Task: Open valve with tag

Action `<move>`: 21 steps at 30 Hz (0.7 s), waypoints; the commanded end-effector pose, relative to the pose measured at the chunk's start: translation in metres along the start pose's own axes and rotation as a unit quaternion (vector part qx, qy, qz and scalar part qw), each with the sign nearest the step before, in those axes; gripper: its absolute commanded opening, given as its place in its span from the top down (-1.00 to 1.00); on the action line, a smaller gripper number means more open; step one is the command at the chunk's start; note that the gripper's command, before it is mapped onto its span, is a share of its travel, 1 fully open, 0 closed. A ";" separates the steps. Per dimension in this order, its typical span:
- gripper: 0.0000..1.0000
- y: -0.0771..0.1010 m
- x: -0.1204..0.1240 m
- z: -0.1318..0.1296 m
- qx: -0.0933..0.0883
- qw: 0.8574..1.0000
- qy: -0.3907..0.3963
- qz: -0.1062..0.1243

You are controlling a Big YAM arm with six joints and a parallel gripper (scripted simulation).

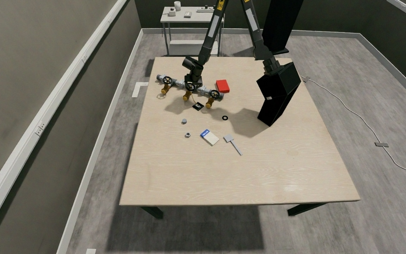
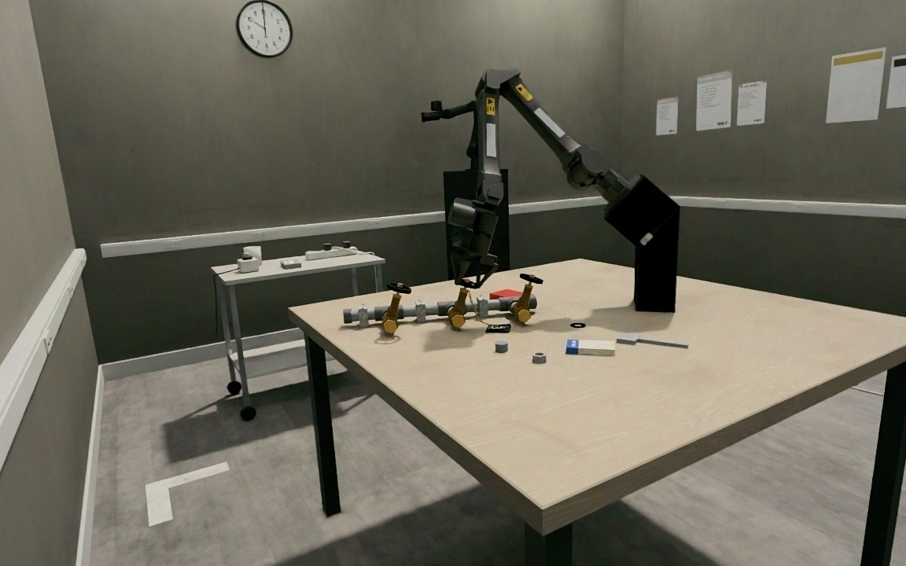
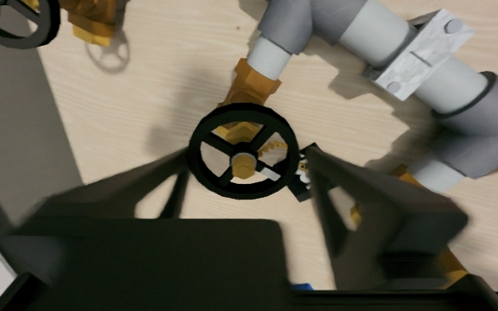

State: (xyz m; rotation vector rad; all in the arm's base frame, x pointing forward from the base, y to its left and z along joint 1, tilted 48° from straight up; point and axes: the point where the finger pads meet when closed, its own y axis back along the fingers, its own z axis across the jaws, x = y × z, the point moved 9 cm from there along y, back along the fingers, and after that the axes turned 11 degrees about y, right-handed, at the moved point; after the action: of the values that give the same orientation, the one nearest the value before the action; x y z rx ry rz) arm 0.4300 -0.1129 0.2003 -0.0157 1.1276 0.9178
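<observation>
A grey pipe [image 1: 179,84] with three brass valves lies at the table's far left. Each valve has a black handwheel: left [image 1: 166,79], middle [image 1: 190,86] and right [image 1: 214,94]. A black tag [image 1: 197,106] lies on the table between the middle and right valves, and a thin chain runs from it towards the middle valve. My gripper [image 3: 249,155] is down over the middle handwheel [image 3: 244,151], one finger on each side of its rim. The fingers are blurred and close to the rim, with a thin gap on the right side. The tag [image 3: 302,183] is mostly hidden behind the right finger.
A red block [image 1: 222,85] sits just behind the right valve. A black washer [image 1: 226,119], a grey cap [image 1: 184,120], a nut [image 1: 187,134], a blue-and-white box [image 1: 209,136] and a grey scraper [image 1: 233,143] lie mid-table. The arm's black base [image 1: 277,94] stands at the right.
</observation>
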 end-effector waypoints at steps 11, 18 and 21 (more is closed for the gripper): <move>1.00 -0.002 -0.007 0.002 0.004 1.000 0.002 -0.008; 1.00 -0.002 -0.007 0.002 0.004 1.000 0.002 -0.008; 1.00 -0.002 -0.007 0.002 0.004 1.000 0.002 -0.008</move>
State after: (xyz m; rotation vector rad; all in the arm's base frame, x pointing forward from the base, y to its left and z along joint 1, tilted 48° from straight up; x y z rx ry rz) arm 0.4317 -0.1124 0.2021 -0.0162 1.1272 0.9214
